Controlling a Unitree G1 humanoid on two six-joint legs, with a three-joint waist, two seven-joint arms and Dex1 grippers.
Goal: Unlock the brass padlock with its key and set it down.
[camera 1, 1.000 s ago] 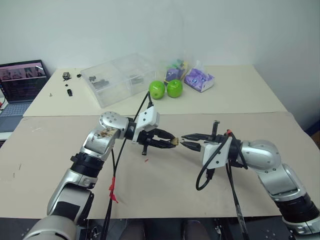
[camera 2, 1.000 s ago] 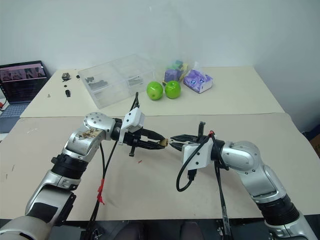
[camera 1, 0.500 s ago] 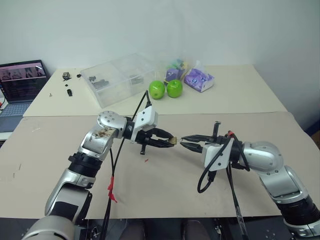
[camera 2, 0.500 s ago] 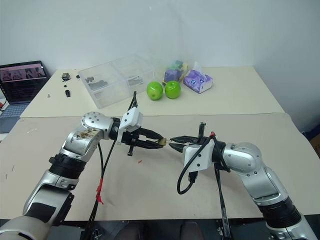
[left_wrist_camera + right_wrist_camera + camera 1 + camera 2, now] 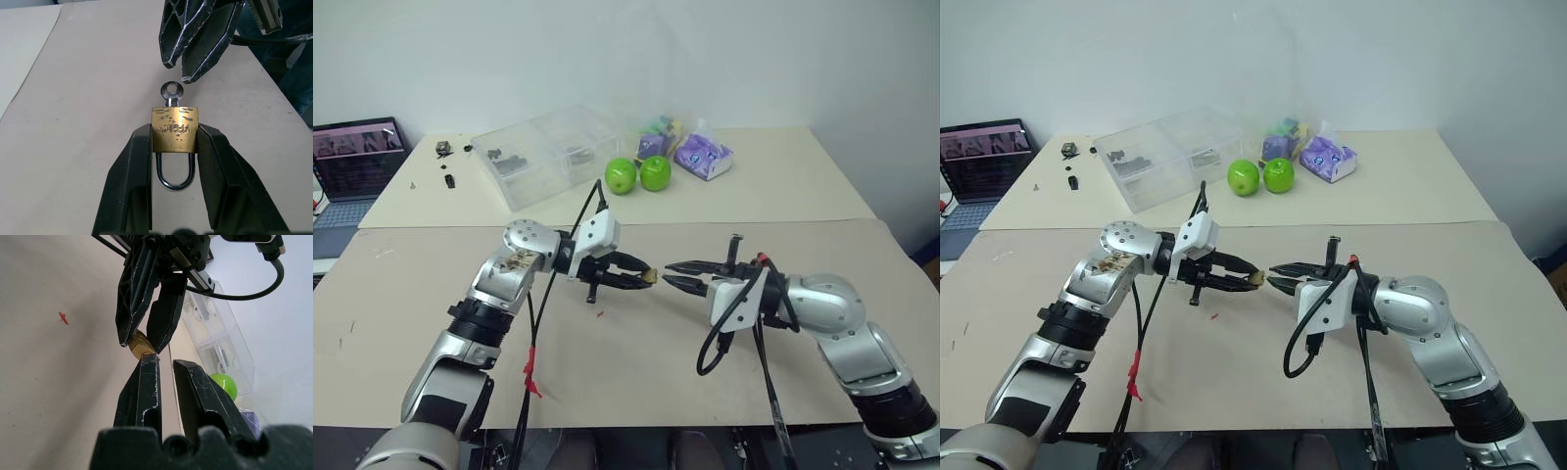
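The left gripper (image 5: 173, 147) clamps the brass padlock (image 5: 174, 130) by its two narrow edges, above the tan table (image 5: 636, 382) and just in front of the robot's chest, with the silvery shackle (image 5: 175, 172) pointing back between the fingers and the key (image 5: 171, 91) standing out of the lock's far end, its ring-shaped bow free. The right gripper (image 5: 193, 61) hangs just beyond that bow, its two black fingers a narrow slot apart and holding nothing, their tips near the key but not on it. Judged from this, the step in hand is taking hold of the key to turn it. Doing it well looks to depend on bringing the fingers in so the flat bow sits squarely between the pads, pinching it broadside, not edge-on, then twisting about the key's own shaft while the left gripper keeps the lock body from rolling. A grip taken too near the tip of the bow could slip off; a push along the shaft could shove the lock back through the fingers holding it.
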